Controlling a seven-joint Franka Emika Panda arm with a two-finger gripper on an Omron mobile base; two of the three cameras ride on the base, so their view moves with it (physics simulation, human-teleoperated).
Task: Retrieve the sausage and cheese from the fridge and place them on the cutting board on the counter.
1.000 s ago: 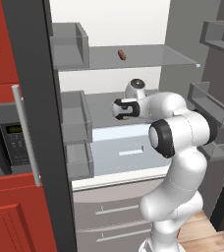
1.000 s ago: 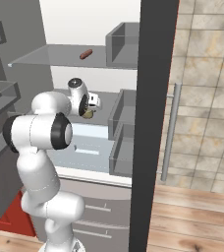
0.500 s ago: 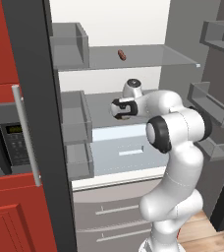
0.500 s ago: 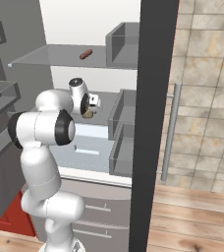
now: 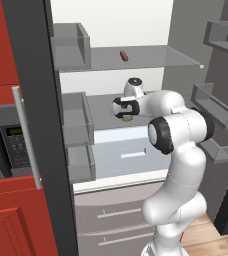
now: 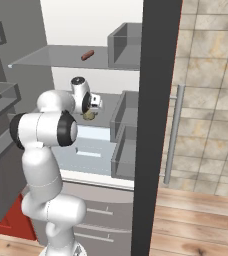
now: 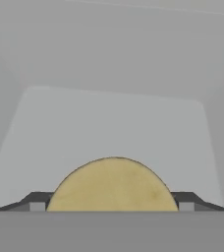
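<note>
The fridge [image 5: 186,35] stands open. On its upper glass shelf lies the sausage [image 5: 123,55] [image 6: 87,54], small and dark red-brown. One shelf lower sits the cheese [image 5: 128,119] [image 6: 89,116], a dull yellow puck. My gripper [image 5: 125,114] [image 6: 90,111] reaches in over it from the front. In the hand view the cheese [image 7: 113,187] sits between the two dark fingertips [image 7: 37,203], whose inner edges meet its sides; the gripper [image 7: 112,206] is closed against it. The cheese still rests on the shelf. The cutting board and the counter are out of view.
Grey door bins [image 5: 78,120] [image 6: 123,135] flank the shelves on both sides. A pale crisper drawer [image 5: 131,152] lies below the cheese shelf, with grey freezer drawers [image 5: 116,215] underneath. A microwave [image 5: 6,150] sits in red cabinets at left. The fridge door edge [image 6: 153,125] stands close on the right.
The hand has pushed slightly deeper into the shelf, and the fingers have drawn in around the cheese. The sausage has not moved.
</note>
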